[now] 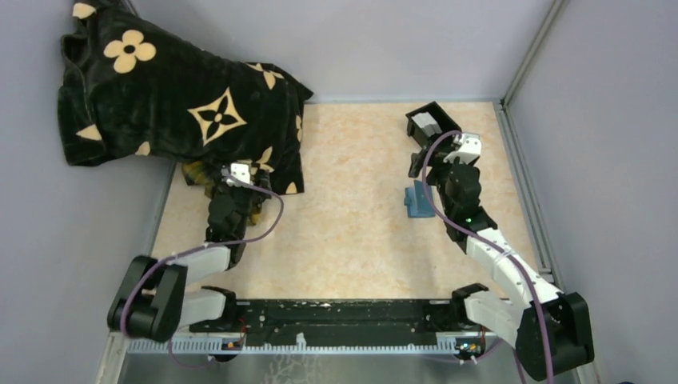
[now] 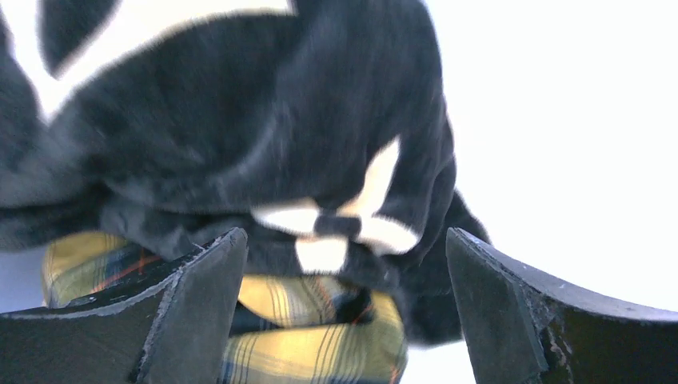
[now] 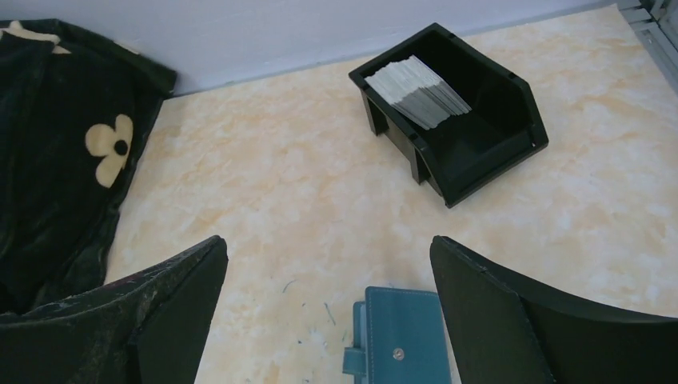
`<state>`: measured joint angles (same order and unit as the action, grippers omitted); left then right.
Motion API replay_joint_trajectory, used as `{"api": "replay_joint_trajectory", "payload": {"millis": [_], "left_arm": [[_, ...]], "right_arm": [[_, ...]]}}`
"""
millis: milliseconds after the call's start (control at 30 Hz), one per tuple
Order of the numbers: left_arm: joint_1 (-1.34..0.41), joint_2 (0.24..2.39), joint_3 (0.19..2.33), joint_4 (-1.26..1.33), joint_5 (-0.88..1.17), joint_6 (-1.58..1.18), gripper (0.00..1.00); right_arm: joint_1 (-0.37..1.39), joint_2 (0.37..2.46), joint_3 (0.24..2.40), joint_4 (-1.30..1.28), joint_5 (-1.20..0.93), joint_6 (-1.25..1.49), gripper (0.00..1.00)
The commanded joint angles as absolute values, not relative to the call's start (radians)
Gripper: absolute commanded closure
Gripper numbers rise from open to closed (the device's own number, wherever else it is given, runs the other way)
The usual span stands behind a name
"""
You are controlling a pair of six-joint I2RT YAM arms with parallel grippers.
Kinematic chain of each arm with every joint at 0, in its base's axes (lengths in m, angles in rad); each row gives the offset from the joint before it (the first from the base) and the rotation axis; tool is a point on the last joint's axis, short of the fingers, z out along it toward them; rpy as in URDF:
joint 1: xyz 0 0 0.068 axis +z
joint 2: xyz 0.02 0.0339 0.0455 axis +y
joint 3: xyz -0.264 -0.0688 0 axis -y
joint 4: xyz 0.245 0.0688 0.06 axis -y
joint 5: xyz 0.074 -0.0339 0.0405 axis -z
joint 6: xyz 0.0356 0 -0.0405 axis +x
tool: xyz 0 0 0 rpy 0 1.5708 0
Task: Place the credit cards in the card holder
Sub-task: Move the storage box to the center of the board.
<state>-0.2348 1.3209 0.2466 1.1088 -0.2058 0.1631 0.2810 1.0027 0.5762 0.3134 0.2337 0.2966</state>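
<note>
The card holder (image 1: 416, 200) is a closed blue wallet with a snap tab, lying flat on the table right of centre. In the right wrist view it (image 3: 404, 340) lies at the bottom edge, between and below my fingers. The credit cards (image 3: 420, 92) are a pale grey stack standing inside a black open-topped box (image 3: 480, 136), beyond the wallet; the stack also shows in the top view (image 1: 426, 122). My right gripper (image 1: 424, 170) (image 3: 326, 244) is open and empty, above the wallet's far end. My left gripper (image 1: 224, 178) (image 2: 345, 236) is open and empty at the blanket's edge.
A black blanket with cream flower patterns (image 1: 176, 96) covers the far left corner and takes up much of the left wrist view (image 2: 264, 120). A yellow plaid cloth (image 2: 320, 336) pokes out under it (image 1: 198, 172). Grey walls enclose the table; a metal rail (image 1: 524, 192) runs along the right edge.
</note>
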Motion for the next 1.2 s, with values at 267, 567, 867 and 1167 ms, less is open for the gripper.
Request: {"api": "replay_joint_trajectory", "payload": {"millis": [267,567,867,1167], "left_arm": [[-0.259,0.982,0.378,0.709,-0.073,0.051,0.0],[-0.258,1.169,0.339,0.782,-0.211,0.088,0.0],[-0.258,1.306,0.39,0.844,-0.224,-0.033,0.0],[-0.269,1.339,0.514,0.733,-0.136,-0.116,0.0]], "right_arm": [[0.304,0.919,0.623,0.368,0.147,0.248,0.01],[0.305,0.983,0.633,0.415,0.151,0.198,0.01],[0.303,1.143,0.726,0.388,0.253,0.179,0.01],[0.208,1.361,0.902,0.277,0.187,0.207,0.08]]}}
